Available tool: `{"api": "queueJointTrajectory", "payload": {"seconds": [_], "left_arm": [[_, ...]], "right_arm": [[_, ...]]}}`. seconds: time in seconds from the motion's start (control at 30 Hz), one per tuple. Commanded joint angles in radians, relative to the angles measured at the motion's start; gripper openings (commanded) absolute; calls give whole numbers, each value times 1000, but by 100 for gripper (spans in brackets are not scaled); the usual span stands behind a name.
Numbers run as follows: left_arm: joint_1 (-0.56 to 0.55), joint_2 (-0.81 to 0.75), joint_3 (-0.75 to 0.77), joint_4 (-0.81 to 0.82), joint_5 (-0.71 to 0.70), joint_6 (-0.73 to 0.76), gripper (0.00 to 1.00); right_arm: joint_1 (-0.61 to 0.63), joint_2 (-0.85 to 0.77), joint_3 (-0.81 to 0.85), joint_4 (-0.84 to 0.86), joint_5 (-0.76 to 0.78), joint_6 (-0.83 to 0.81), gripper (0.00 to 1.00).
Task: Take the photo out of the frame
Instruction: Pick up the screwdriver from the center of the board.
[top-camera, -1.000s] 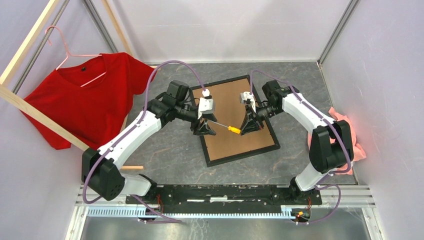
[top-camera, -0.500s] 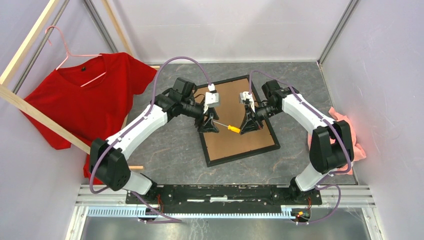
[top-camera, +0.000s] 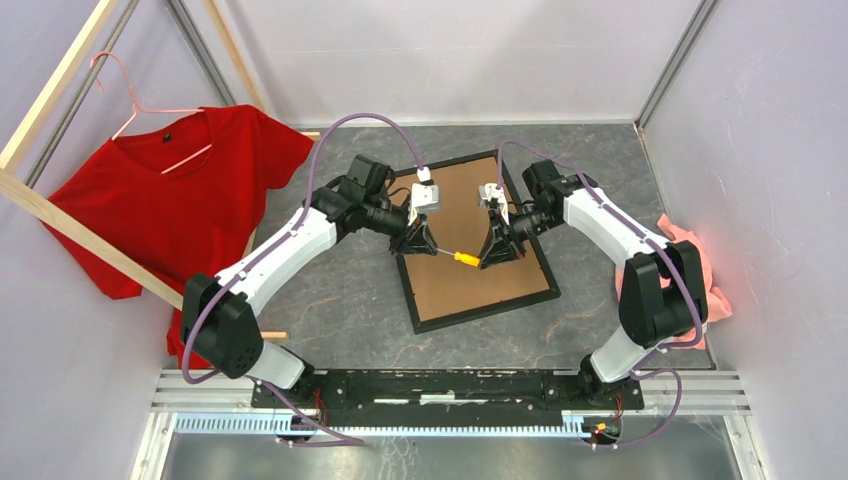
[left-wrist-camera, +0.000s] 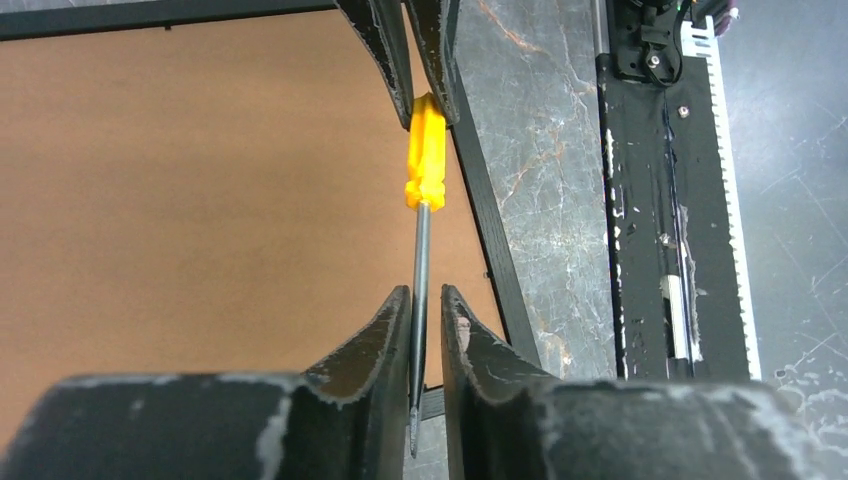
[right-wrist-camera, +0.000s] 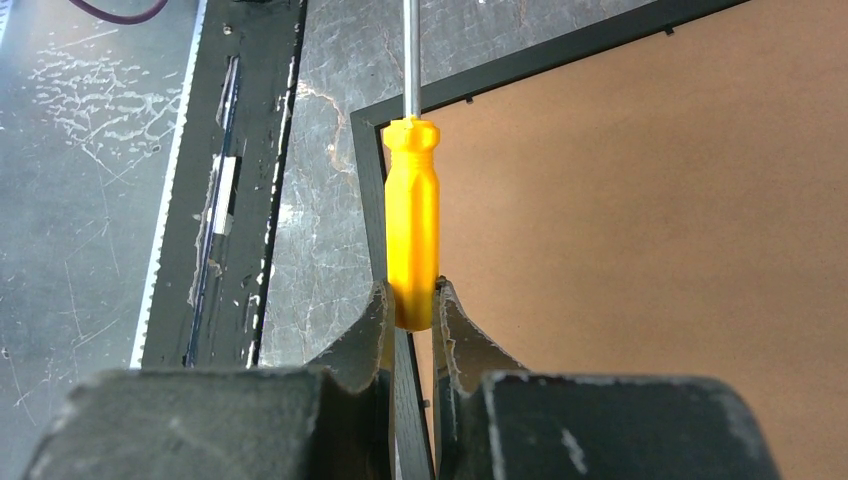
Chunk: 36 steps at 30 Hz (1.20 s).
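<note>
1. The frame (top-camera: 489, 311) is lying face down mid-table, with its brown backing board (top-camera: 470, 285) facing up. The photo is not showing in any view; it is probably sitting under the board.
2. The right gripper (right-wrist-camera: 410, 295) is clamping the butt of the orange handle of a screwdriver (right-wrist-camera: 412, 220), which is spanning between the two grippers over the board.
3. The left gripper (left-wrist-camera: 425, 300) is standing narrow around the steel shaft close to its tip, near the frame's left rail. One finger looks to be touching and a sliver of gap is showing on the other side, so I cannot tell if it is pinching.
4. Handling, judged: the photo is likely thin, light, floppy and glossy, so it is prone to creases and smears. It is best taken by its white edge or a corner. The board is looking stiff and light. The frame is rigid but wide, so only a rail is offering a grip.
5. Small dark tabs (right-wrist-camera: 668, 30) seem to be pinning the board along the inner edge. They are probably needing the tip first.
6. Room: bare table (top-camera: 340, 300) is lying open near-left of the frame. A red shirt (top-camera: 170, 210) on a wooden rack (top-camera: 50, 215) is crowding the far left, and a pink cloth (top-camera: 715, 300) is sitting by the right wall.
</note>
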Motion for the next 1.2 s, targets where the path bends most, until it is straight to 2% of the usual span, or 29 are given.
{"api": "queueJointTrajectory", "payload": {"seconds": [0.0,0.13,0.23,0.3,0.33,0.5,0.63,0.73,0.83,0.97,1.03,1.1,1.17], "left_arm": [[-7,1,18,-20,24,3,19],[-7,7,24,-40,23,19,3],[-7,7,21,-41,23,20,2],[-7,9,29,-42,25,11,2],[-7,11,35,-37,25,0,2],[27,-7,36,79,61,-157,2],[49,-25,31,184,93,-288,2],[53,-42,1,317,110,-414,2],[54,-51,-41,465,143,-544,2],[55,-54,-95,672,186,-714,2],[54,-56,-117,759,187,-787,2],[54,-60,-142,851,181,-859,2],[54,-65,-168,935,173,-928,2]], "right_arm": [[0,-30,4,15,-6,7,0],[-2,-34,3,16,-6,7,0],[-2,-33,4,16,-7,7,2],[-1,-33,3,15,-5,1,10],[-1,-31,5,13,-6,-4,22],[-15,-36,14,-1,-40,-14,97],[-62,-65,11,22,-126,21,98],[-120,-122,-32,163,-196,176,98],[-152,-207,-123,442,-225,462,98],[-150,-369,-340,1112,-76,1073,98],[-146,-422,-424,1371,-10,1265,98],[-119,-433,-450,1485,0,1368,98],[-86,-419,-426,1477,-5,1383,98]]}}
